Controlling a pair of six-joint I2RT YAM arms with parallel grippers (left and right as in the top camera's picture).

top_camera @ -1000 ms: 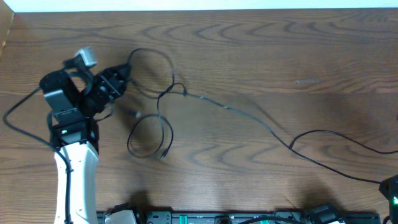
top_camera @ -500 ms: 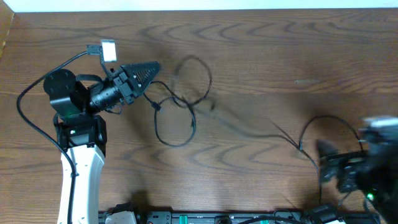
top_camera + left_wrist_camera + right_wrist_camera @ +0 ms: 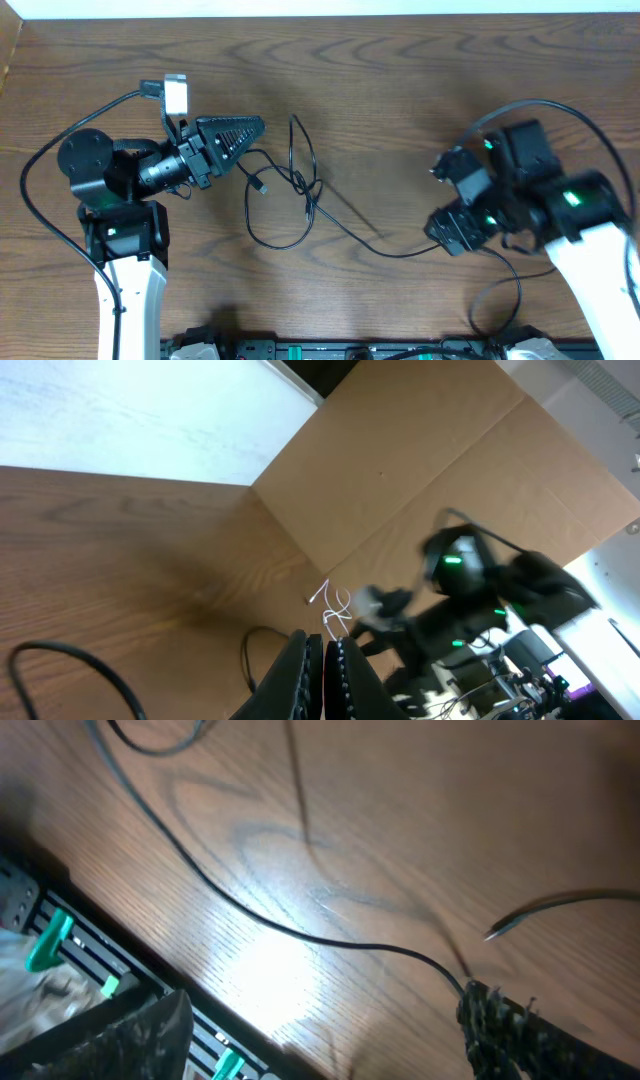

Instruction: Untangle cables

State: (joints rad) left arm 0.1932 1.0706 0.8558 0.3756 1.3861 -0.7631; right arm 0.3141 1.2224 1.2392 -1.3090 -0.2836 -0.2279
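Observation:
A thin black cable [image 3: 300,185] lies mid-table in a knot of loose loops, with a small plug end [image 3: 262,187]. One strand runs right to my right gripper [image 3: 442,200], which is open, the strand running on past it. In the right wrist view the black cable [image 3: 300,935] crosses bare wood up to the right finger [image 3: 500,1025], with nothing between the jaws [image 3: 320,1030]. My left gripper [image 3: 262,122] is shut on the black cable at the loops' left side. The cable [image 3: 247,650] arcs into the shut fingertips [image 3: 325,645]. A thin white cord [image 3: 333,610] shows just beyond them.
A rail of electronics with green clips [image 3: 350,350] runs along the table's front edge, close to my right gripper [image 3: 50,940]. Thick black arm wires arc beside both arms [image 3: 40,180] [image 3: 545,105]. A cardboard wall [image 3: 430,470] stands at the table's right end.
My left gripper has swung right, dragging the loops toward the middle. My right arm has come in from the right edge, opened its jaws, and now sits by the cable's right strand.

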